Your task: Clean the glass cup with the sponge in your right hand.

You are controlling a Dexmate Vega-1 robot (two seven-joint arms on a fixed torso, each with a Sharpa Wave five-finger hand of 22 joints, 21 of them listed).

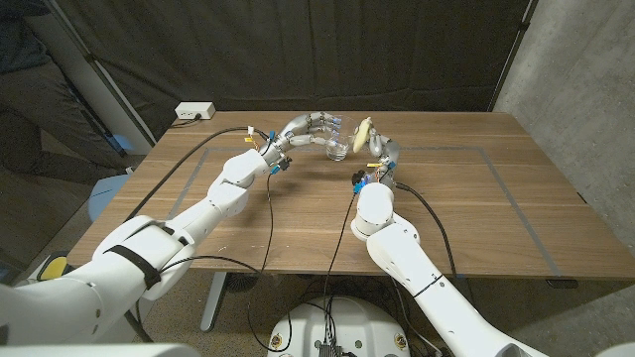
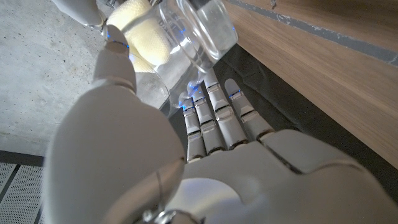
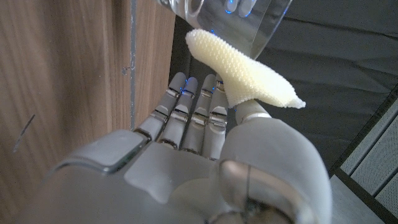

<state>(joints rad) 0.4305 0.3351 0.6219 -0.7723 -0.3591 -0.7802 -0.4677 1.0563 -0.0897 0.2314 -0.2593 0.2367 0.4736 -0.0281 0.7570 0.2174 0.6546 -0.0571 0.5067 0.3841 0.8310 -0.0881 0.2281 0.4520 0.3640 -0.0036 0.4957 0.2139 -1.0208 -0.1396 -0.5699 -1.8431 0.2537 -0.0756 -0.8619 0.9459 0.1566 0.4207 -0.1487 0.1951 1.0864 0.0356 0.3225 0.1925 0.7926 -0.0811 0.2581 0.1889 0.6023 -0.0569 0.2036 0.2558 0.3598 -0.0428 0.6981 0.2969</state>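
At upper centre: glass cup (image 1: 337, 149) gripped by left hand (image 1: 310, 128), sponge (image 1: 362, 130) gripped by right hand (image 1: 381, 149), touching cup rim; wiping apparently just starting.

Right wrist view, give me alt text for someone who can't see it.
The right hand holds a pale yellow sponge whose tip meets the rim of a clear glass cup. The wooden table fills one side; a dark curtain hangs behind.

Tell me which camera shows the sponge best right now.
The right wrist view: the sponge is close, held by the right robot hand against the glass cup. The left wrist view shows part of it; the head view shows it small.
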